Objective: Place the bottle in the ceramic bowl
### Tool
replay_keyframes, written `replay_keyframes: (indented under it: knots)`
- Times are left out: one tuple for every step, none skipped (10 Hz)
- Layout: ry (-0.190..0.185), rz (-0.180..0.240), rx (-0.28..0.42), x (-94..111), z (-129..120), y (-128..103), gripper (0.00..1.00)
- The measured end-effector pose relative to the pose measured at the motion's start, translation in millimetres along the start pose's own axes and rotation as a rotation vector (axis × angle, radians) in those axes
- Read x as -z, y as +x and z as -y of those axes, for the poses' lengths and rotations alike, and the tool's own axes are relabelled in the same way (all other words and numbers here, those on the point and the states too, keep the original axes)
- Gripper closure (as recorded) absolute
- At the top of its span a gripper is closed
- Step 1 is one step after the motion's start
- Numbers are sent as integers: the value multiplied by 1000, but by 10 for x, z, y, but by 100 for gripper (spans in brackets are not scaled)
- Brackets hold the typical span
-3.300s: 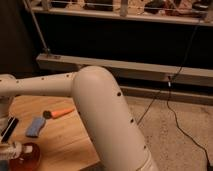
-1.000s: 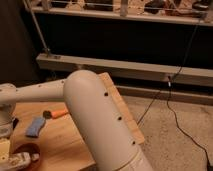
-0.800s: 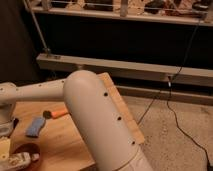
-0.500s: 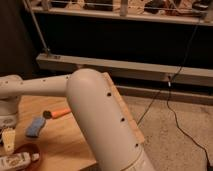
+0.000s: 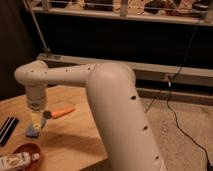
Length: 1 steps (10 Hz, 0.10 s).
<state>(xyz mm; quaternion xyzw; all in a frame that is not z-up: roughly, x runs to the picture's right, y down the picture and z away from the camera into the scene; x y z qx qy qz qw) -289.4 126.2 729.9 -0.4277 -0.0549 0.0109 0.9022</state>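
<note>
Lying across the ceramic bowl (image 5: 27, 152) at the bottom left corner is the bottle (image 5: 17, 160), on its side with its long axis running roughly left to right. Its white cap end points right and sits just inside the bowl's rim, while its other end runs off the left edge of the frame, so the full length cannot be seen. The bowl itself is cut off by the bottom edge, and only its upper rim and part of its orange-red inside show. Two dark strips (image 5: 7, 130) lie on the wooden tabletop (image 5: 75, 135) above the bowl, partly cropped by the left edge.

Further right, a blue sponge (image 5: 32, 131) rests on the tabletop, mostly hidden behind the pale claw (image 5: 37, 122), which hangs pointing down above the sponge and well apart from the bowl. Whether the claw is spread or pressed together cannot be told, as its tips blend into one pale shape. Just beside it to the right lies an orange carrot-shaped thing (image 5: 61, 112), pointing right.

The thick white arm (image 5: 110, 100) fills the middle of the frame, hiding much of the tabletop's right side. A black cable (image 5: 172, 107) trails over the floor at right.
</note>
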Motion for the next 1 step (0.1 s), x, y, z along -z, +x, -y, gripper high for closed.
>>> replay_keyframes:
  knots:
    - [27,-28,-47,6,38,112,20]
